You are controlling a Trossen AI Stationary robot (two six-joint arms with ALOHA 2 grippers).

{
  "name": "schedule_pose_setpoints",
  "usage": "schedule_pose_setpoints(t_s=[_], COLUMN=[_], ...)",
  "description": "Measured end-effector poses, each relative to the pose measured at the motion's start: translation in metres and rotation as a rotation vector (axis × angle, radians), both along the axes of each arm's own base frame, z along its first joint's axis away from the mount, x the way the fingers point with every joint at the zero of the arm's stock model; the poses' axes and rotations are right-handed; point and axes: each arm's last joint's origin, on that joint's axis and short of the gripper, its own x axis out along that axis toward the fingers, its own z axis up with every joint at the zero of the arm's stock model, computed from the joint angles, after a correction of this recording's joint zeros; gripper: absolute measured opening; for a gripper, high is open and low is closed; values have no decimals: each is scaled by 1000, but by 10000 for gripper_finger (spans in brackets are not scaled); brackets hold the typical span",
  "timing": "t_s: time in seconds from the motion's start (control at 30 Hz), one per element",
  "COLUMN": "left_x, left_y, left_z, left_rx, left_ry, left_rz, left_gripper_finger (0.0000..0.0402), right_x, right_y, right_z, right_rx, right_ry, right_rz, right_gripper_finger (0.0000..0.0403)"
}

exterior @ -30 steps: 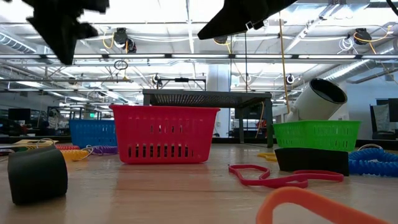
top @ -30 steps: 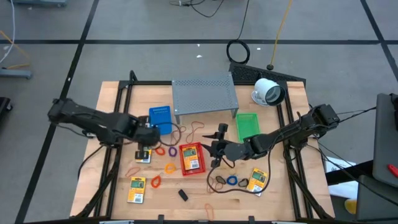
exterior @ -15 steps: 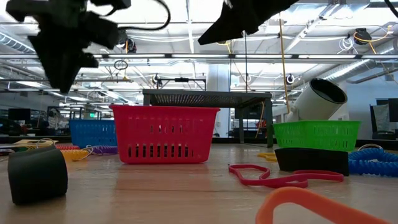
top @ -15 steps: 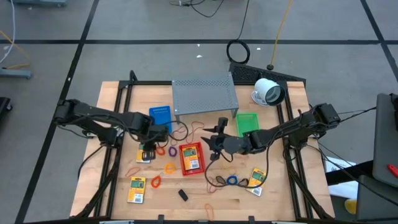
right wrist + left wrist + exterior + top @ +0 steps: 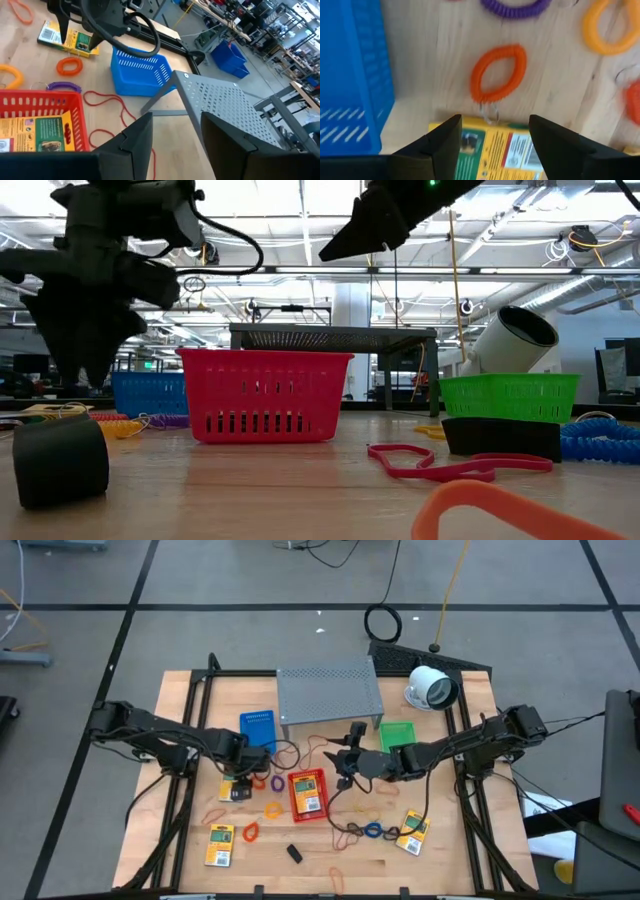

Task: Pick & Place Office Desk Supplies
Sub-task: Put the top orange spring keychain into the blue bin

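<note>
A yellow packet (image 5: 233, 791) lies flat on the table beside the blue basket (image 5: 258, 730). My left gripper (image 5: 238, 775) hovers open just above it, pointing down. In the left wrist view the fingers (image 5: 445, 140) stand on either side of the packet (image 5: 495, 147), and an orange coil loop (image 5: 498, 74) lies just beyond. My right gripper (image 5: 345, 775) hangs open and empty above the far end of the red basket (image 5: 308, 793). That basket holds another yellow packet (image 5: 35, 132).
The grey perforated shelf (image 5: 328, 692) and the white round device (image 5: 432, 688) stand at the back, with a green basket (image 5: 397, 738) beside them. More packets (image 5: 219, 843) (image 5: 412, 830), coloured loops (image 5: 365, 830) and a black piece (image 5: 294, 853) lie toward the near edge.
My left gripper has come down over the yellow packet by the blue basket, and its fingers have spread open. The packet lies where it was. My right gripper has drawn toward the table's far edge, from the red basket's right side to above its far end.
</note>
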Motion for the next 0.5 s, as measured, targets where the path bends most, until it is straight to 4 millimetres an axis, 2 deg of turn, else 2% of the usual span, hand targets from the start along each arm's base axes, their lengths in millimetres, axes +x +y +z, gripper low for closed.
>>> schedule_pose_setpoints(t_s=[0.5], left_x=[2], left_y=[-1], left_z=[-1], left_rx=[-23], left_ry=[-26], left_rz=[17], left_gripper_finger=[244], right_x=[-2], right_y=[2], right_z=[-4], right_rx=[55], right_ry=[14], right_rz=[-18], right_gripper_finger=[155])
